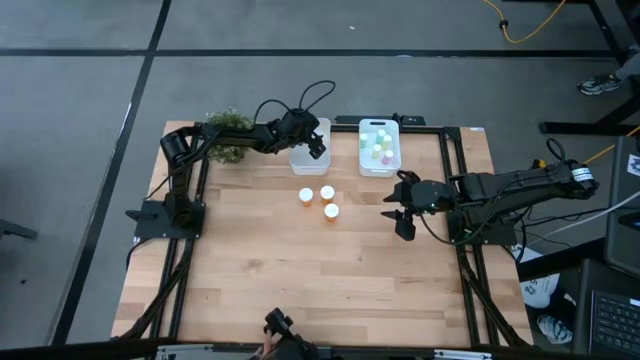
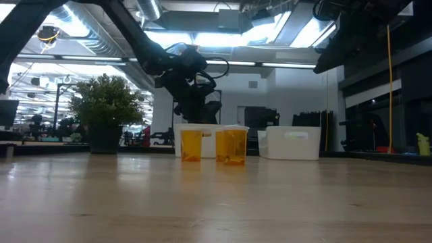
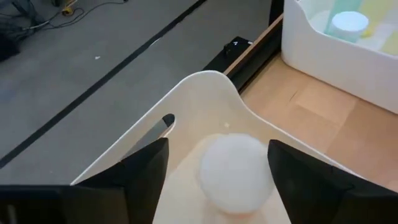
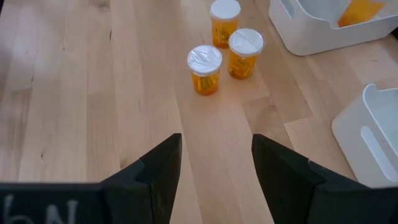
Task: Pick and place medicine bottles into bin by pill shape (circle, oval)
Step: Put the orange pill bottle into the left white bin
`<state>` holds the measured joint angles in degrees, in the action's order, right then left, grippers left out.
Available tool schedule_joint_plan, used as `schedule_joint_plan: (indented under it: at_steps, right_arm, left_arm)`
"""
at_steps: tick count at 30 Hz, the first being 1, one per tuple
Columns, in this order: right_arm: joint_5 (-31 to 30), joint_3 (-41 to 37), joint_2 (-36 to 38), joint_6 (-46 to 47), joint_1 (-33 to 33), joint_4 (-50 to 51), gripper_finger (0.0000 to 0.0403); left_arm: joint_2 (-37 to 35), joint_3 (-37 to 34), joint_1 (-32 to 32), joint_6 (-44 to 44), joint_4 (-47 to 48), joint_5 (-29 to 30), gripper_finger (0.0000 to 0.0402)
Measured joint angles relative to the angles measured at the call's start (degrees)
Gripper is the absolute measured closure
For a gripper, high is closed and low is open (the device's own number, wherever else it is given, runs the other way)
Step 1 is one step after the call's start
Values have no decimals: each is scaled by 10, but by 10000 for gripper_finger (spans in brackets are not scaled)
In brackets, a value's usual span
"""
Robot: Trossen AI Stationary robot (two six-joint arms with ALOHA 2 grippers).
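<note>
Three orange bottles with white caps (image 1: 322,199) stand upright on their bases on the wood table; they also show in the right wrist view (image 4: 204,68). A fourth orange bottle (image 4: 359,10) lies tilted in the left white bin (image 1: 303,160). My left gripper (image 1: 318,148) is open over this bin, and its fingers stand on either side of that bottle's white cap (image 3: 235,174) with a gap showing. My right gripper (image 1: 398,215) is open and empty over the table, right of the three bottles. Several pale bottles (image 1: 378,145) stand in the right white bin (image 1: 362,150).
A potted plant (image 1: 228,135) stands at the far left, beside the left arm. The two bins sit side by side at the far edge. Bare wood lies between the bottles and the near edge. A dark object reaches in at the near edge.
</note>
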<state>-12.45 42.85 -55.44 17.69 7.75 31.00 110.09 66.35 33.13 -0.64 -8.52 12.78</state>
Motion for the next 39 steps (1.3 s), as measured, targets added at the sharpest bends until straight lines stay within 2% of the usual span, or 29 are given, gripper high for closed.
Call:
schedule_joint_plan:
  at_steps: [6, 9, 12, 19, 22, 25, 27, 31, 39]
  right_arm:
    - [0, 0, 0, 0, 0, 1, 205]
    - [0, 0, 0, 0, 0, 2, 205]
    - [0, 0, 0, 0, 0, 4, 205]
    - [5, 0, 0, 1, 0, 8, 205]
    - [5, 0, 0, 11, 0, 7, 205]
    - [5, 0, 0, 23, 0, 6, 205]
    - [5, 0, 0, 29, 0, 7, 205]
    - [6, 0, 0, 30, 0, 7, 205]
    - [5, 0, 0, 28, 0, 12, 205]
  left_arm:
    - [-52, 0, -20, 1, -3, -2, 136]
    - [-98, 0, -47, 5, 35, -30, 138]
    - [-146, 1, -85, 19, 113, -60, 138]
    - [-243, 1, -196, 28, 386, -60, 140]
    - [-268, 0, -235, 48, 495, -53, 142]
    - [-269, -12, -265, 77, 536, -24, 142]
    - [-268, -33, -276, 81, 533, -13, 142]
    - [-254, -102, -284, 84, 465, -15, 142]
    - [-249, -257, -280, 80, 155, -35, 143]
